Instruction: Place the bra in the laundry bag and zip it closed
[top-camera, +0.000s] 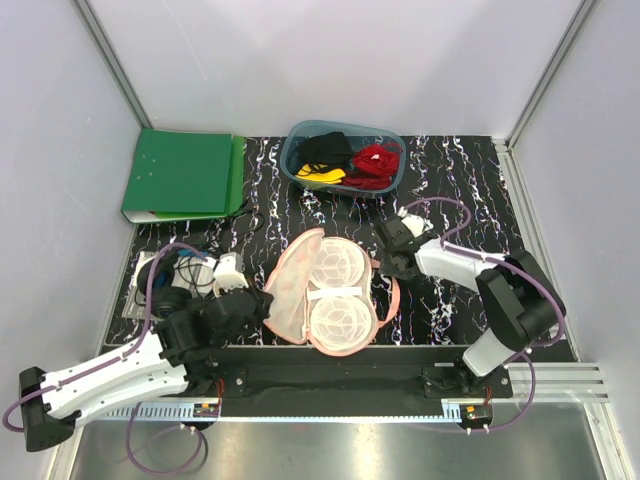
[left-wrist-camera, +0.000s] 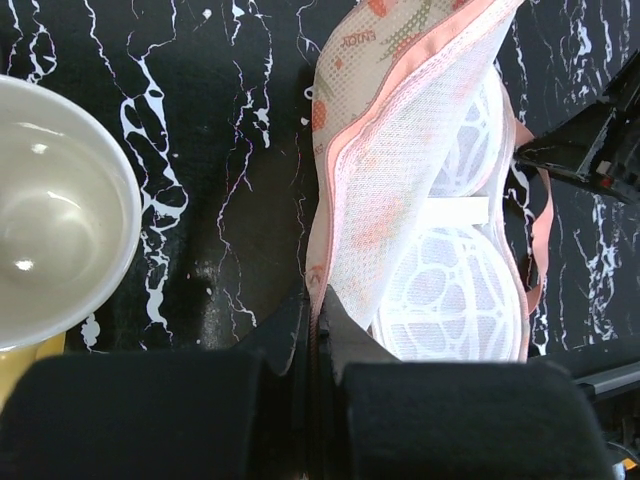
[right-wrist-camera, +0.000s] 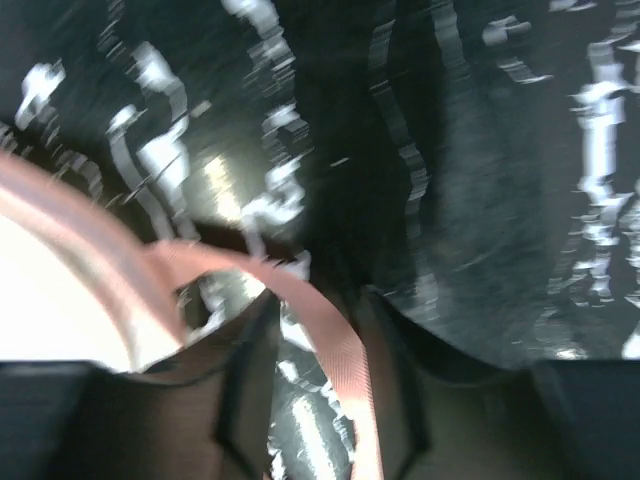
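Note:
The laundry bag (top-camera: 325, 290) lies open in the middle of the table, its two whitish round halves facing up. My left gripper (top-camera: 262, 300) is shut on the bag's left edge; the left wrist view shows the jaws (left-wrist-camera: 318, 335) pinching the pink zip trim of the raised printed flap (left-wrist-camera: 400, 130). My right gripper (top-camera: 383, 262) is at the bag's upper right. In the blurred right wrist view it (right-wrist-camera: 315, 320) stands open, with the bag's pink strap loop (right-wrist-camera: 250, 265) running between its fingers. The yellow bra (top-camera: 322, 173) lies in the blue-grey tub (top-camera: 290, 160) at the back.
The tub also holds a red garment (top-camera: 375, 160) and a black garment (top-camera: 325, 148). A green binder (top-camera: 180, 175) lies at the back left. A white cup (left-wrist-camera: 50, 220) and cables (top-camera: 170, 272) sit left of the bag, by my left gripper.

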